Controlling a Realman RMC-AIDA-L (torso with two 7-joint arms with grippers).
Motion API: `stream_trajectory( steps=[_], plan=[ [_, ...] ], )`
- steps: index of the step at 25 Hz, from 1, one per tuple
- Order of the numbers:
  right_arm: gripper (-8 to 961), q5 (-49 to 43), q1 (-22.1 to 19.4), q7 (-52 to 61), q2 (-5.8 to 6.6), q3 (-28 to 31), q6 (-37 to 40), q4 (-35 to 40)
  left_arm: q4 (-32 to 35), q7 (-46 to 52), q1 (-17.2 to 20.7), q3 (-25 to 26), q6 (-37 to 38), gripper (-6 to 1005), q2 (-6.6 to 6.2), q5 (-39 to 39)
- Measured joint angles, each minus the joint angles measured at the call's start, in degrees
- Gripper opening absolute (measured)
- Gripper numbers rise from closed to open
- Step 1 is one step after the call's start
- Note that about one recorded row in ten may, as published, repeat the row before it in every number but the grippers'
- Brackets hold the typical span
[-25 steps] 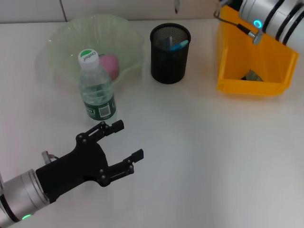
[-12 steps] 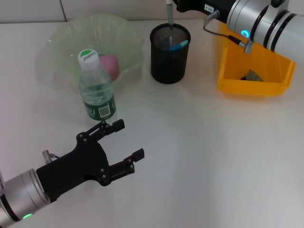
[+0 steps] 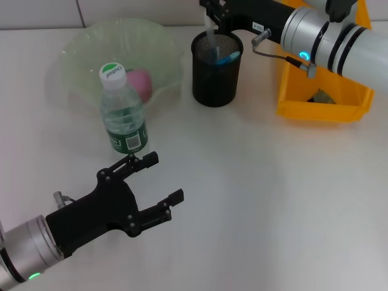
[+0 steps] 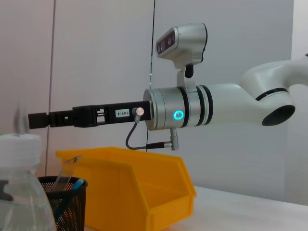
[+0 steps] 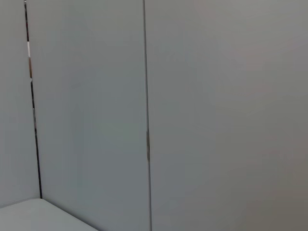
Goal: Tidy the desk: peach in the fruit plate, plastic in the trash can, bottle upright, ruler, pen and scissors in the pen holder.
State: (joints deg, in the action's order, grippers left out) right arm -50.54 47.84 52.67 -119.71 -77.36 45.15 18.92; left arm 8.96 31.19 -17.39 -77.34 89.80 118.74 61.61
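Nearest, the left gripper (image 3: 159, 182) sat idle low over the table (image 3: 273, 200), fingers spread and holding nothing. Just beyond it the bottle (image 3: 123, 112) stood upright, cap on, and behind that the peach (image 3: 139, 82) lay in the fruit plate (image 3: 82, 51).

Farther back, the right gripper (image 3: 213, 18) hung right above the pen holder (image 3: 216, 68), its arm reaching in from over the trash can (image 3: 321, 91). It pinched a thin pale item, probably the pen (image 3: 210, 37), though motion blur made that hard to confirm. The key relation: the item's long axis ran near vertical, its lower end at or just inside the holder's rim, directly under the fingers. So the drop looked like a straight release downward, with the right arm clearly the farther one. A blue-tipped thing already leaned inside the holder. Something dark, likely the plastic, lay in the trash can.
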Motion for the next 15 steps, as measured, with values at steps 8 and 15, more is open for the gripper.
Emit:
stream_trajectory(
  steps=[8,15],
  plan=[
    [314,0.5,-3.2,0.2,-0.16,0.0,1.3,2.3,0.0,0.1,0.2,0.0,0.2,811,0.00,0.0],
    [604,2.7,-18.6,9.4,0.67,0.8,15.0,19.3,0.1,0.3,0.1,0.4,1.4,811,-0.16,0.0]
  ],
)
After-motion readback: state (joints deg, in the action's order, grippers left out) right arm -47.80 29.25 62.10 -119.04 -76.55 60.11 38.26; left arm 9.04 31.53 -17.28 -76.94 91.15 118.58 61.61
